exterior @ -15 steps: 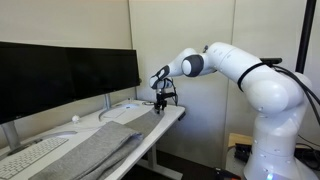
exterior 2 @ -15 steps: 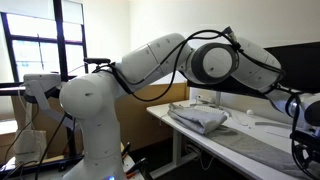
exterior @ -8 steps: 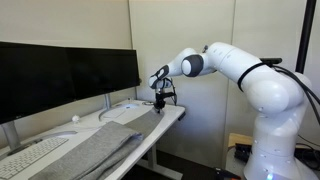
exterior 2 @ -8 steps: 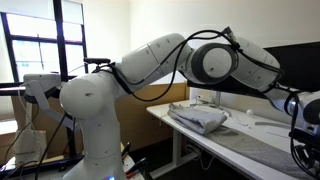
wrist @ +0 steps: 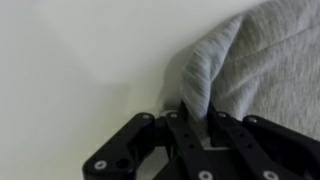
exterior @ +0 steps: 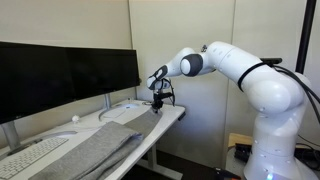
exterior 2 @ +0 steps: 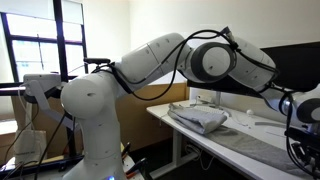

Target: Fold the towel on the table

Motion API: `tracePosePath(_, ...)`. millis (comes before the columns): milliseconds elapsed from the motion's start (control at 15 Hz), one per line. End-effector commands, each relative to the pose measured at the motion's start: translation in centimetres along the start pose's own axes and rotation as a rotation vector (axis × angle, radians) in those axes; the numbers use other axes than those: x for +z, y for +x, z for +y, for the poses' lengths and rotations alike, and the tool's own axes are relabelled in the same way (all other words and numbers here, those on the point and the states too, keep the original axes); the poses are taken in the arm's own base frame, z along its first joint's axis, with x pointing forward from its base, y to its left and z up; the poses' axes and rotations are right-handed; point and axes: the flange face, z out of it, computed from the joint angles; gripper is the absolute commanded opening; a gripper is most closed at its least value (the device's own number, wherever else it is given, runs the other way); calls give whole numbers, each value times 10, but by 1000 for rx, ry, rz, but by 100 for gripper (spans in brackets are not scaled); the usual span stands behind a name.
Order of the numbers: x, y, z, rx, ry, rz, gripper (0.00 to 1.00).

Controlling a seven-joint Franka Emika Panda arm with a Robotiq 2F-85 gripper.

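The grey-brown towel (exterior: 95,150) lies along the white table (exterior: 172,117), with a bunched fold (exterior 2: 200,118) near the table's end. My gripper (exterior: 158,102) hangs low over the other end. In the wrist view my gripper (wrist: 195,112) is shut on a pinched-up corner of the towel (wrist: 255,60), and the cloth rises out from between the black fingers (wrist: 150,135). Bare white tabletop (wrist: 80,60) fills the left of that view. How much cloth sits inside the jaws is hidden.
Two black monitors (exterior: 60,75) stand along the back of the table, with a white keyboard (exterior: 30,155) in front of them. A small white ball (exterior: 75,118) lies near the monitor stand. The wall sits close behind the table end. A flat brown panel stands behind the arm.
My wrist has shifted slightly at the table's end. The towel's shape on the table looks the same.
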Motion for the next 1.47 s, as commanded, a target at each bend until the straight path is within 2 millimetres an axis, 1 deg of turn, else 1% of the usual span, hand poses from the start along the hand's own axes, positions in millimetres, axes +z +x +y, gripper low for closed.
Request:
tracePosePath(0, -1, -4, -33, -8, -12, 30, 7)
tracePosePath(200, -3, -5, -66, -28, -20, 65, 7)
tracePosePath(467, -6, -13, -105, -42, -31, 110, 7)
tracePosePath(667, -17, -23, -130, -47, -37, 149, 7)
tracePosePath(733, -23, -28, -135, -52, -36, 144, 7)
tracePosePath(867, -40, -36, -140, -60, -25, 143, 7)
tracePosePath(1267, -104, -56, -138, -70, -44, 133, 7)
tracePosePath(1400, -119, -61, -143, -81, -60, 139, 7)
